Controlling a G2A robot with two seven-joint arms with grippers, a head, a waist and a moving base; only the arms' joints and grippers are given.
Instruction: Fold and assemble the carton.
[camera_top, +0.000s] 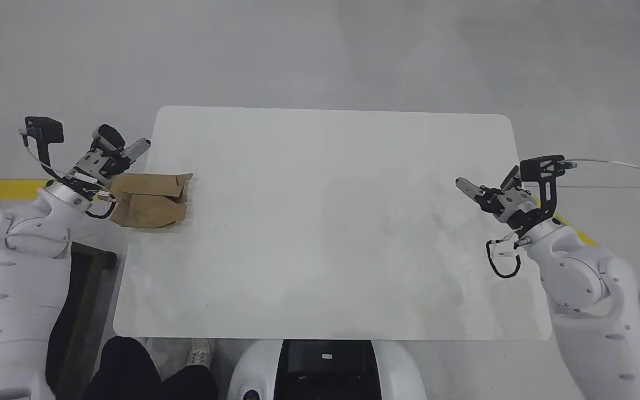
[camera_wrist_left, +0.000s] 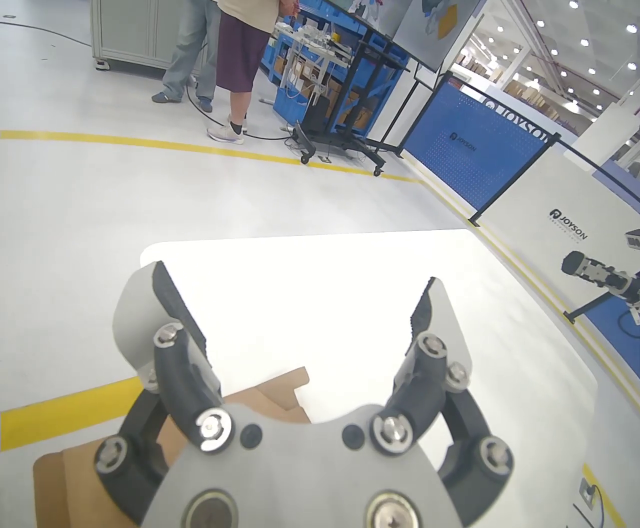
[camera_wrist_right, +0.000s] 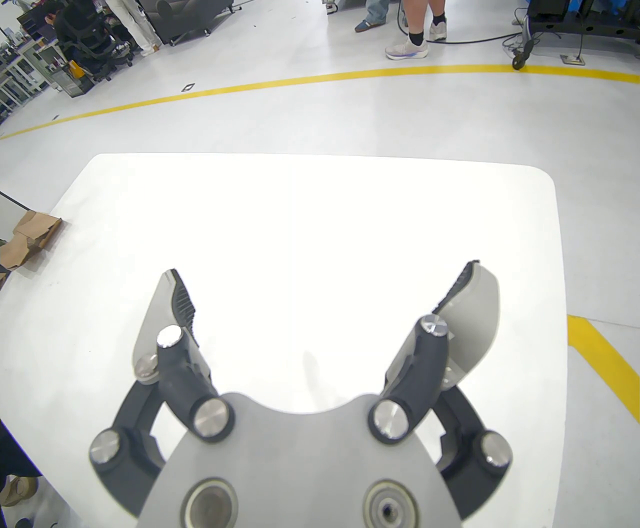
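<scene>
- Spread wide with nothing between its black-padded fingers (camera_wrist_left: 175, 305), the left gripper (camera_wrist_left: 295, 300) hangs at the left edge of the table.
- Directly beneath that gripper's base lies the carton (camera_wrist_left: 280, 390), brown cardboard that is flattened and not yet assembled. Whether the gripper touches it cannot be told.
- From above, the carton (camera_top: 150, 198) sits on the left rim of the table and part of it juts out past the edge.
- Under and beyond it stretches the white table (camera_top: 330, 230), a slab with rounded corners.
- Across the table at its right edge, well apart from the carton, the right gripper (camera_wrist_right: 322, 285) points inward over the surface. Its fingers (camera_wrist_right: 175, 300) are also parted and hold nothing.
- Seen from the right wrist, the carton (camera_wrist_right: 30, 235) is a small brown shape at the far side of the table.
- Past the table, a yellow line (camera_wrist_left: 200, 147) curves across the pale floor.
</scene>
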